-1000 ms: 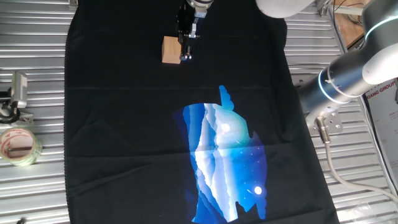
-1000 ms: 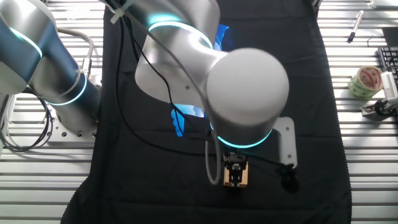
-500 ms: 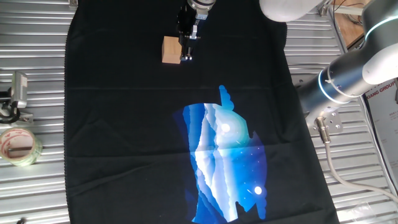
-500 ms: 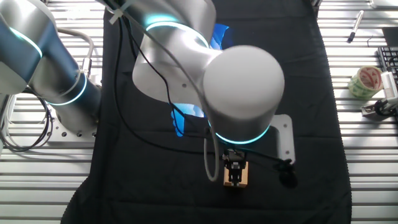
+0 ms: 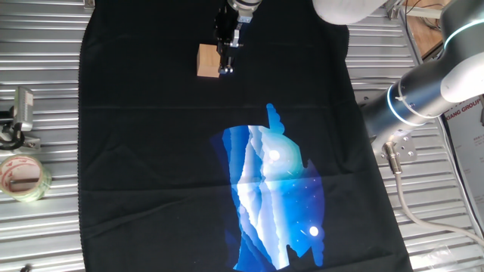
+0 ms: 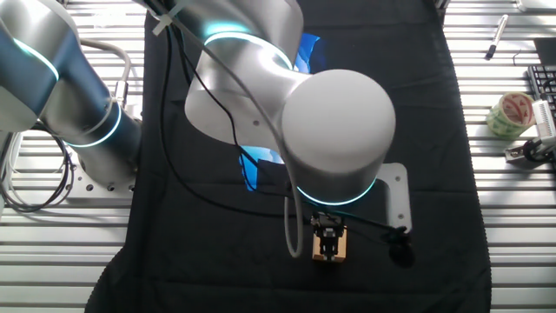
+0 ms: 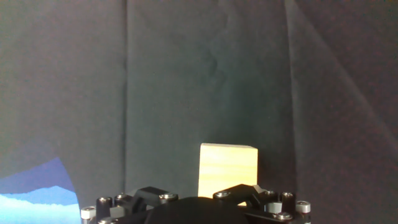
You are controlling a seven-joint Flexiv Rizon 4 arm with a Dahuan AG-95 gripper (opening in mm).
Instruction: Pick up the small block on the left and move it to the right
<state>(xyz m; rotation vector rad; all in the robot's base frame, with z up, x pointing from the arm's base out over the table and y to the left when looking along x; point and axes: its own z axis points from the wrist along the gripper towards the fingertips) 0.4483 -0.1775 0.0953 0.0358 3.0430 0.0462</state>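
The black cloth [image 5: 151,151] covers the tabletop [image 5: 45,91], and the small block [image 5: 206,61] sits on it near the far edge. My gripper [image 5: 224,69] is above the cloth near it, fingers wide open; it's not clamped. I judge I'm not yet at the grasp; next comes lowering, a firm pinch, then lifting.

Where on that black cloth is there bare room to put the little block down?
Bare cloth lies between the block and the blue print, and left of the print. It is crowded at the top, where the pincer hovers by the block. The tape roll sits off the cloth.
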